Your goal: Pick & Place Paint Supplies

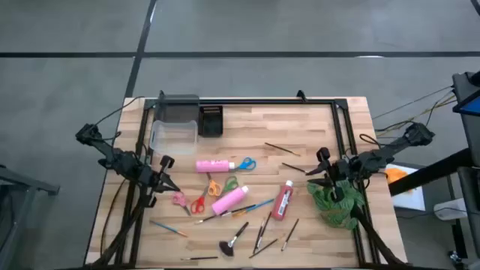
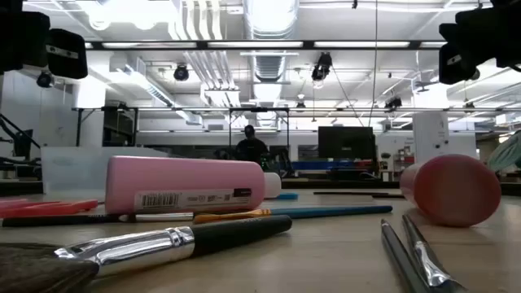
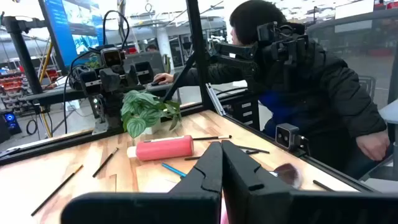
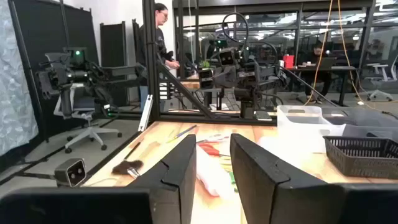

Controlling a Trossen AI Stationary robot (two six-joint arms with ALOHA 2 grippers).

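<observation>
From above, the wooden table [image 1: 315, 131] carries the paint supplies spread over its middle and near half: one pink bottle [image 1: 213, 165] lies flat near the centre with blue-handled scissors [image 1: 245, 163] at its cap end, a second pink bottle [image 1: 229, 200] lies slanted below it beside the orange scissors [image 1: 212, 185] and red scissors [image 1: 198, 204], and the red tube [image 1: 283, 201] lies to their right. Thin brushes [image 1: 259, 232] are scattered along the near edge. A clear tub [image 1: 173, 136] and a black tray [image 1: 211, 120] sit at the far left, a green plant [image 1: 334, 199] at the right edge. The left tool [image 1: 166, 182] hangs at the table's left side, the right tool [image 1: 321, 172] at the right, by the plant. The low view shows a pink bottle [image 2: 187, 185] lying flat, a black-handled brush [image 2: 175, 238] before it and the other bottle's round end [image 2: 453, 190] at right. In the left wrist view the left tool [image 3: 222, 163] has its fingers together, holding nothing. In the right wrist view the right tool [image 4: 213, 163] has its fingers slightly apart and empty.
</observation>
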